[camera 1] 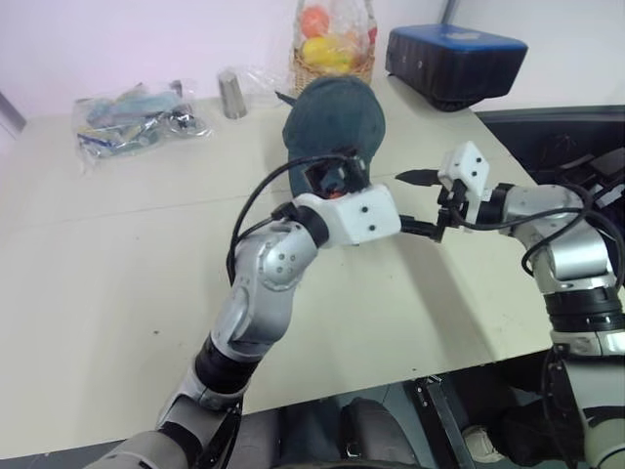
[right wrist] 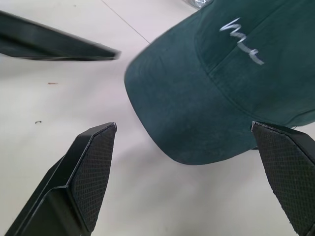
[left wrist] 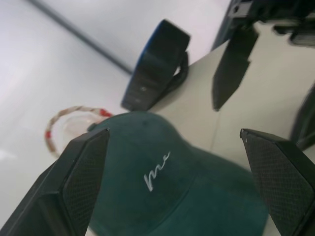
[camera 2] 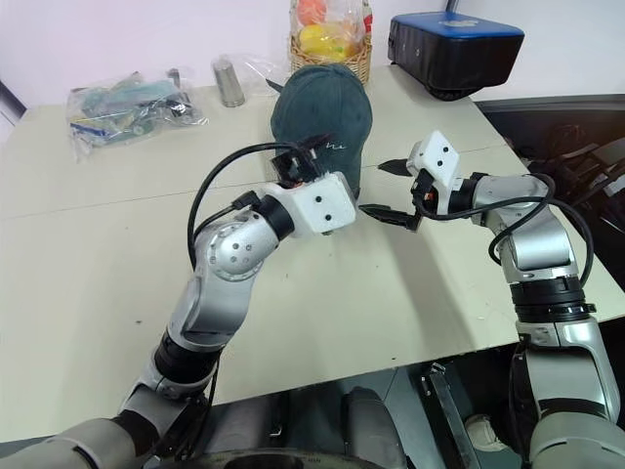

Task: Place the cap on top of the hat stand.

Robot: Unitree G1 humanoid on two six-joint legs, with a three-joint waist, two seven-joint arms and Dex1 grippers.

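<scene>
From the head cameras I see the cap sitting upright at the far middle of the table, its brim toward me, just in front of a wicker fruit basket. A blue-topped black case sits off to the right, a metal cup and a plastic bag of odds and ends to the left. The right gripper hovers beside the brim, fingers spread.

Through the left wrist camera my left gripper has its jaws wide apart with nothing between them, the cap's crown just past them. White script on the front reads roughly "me".

Through the right wrist camera the fingers stand apart above the table, the brim between them but untouched
</scene>
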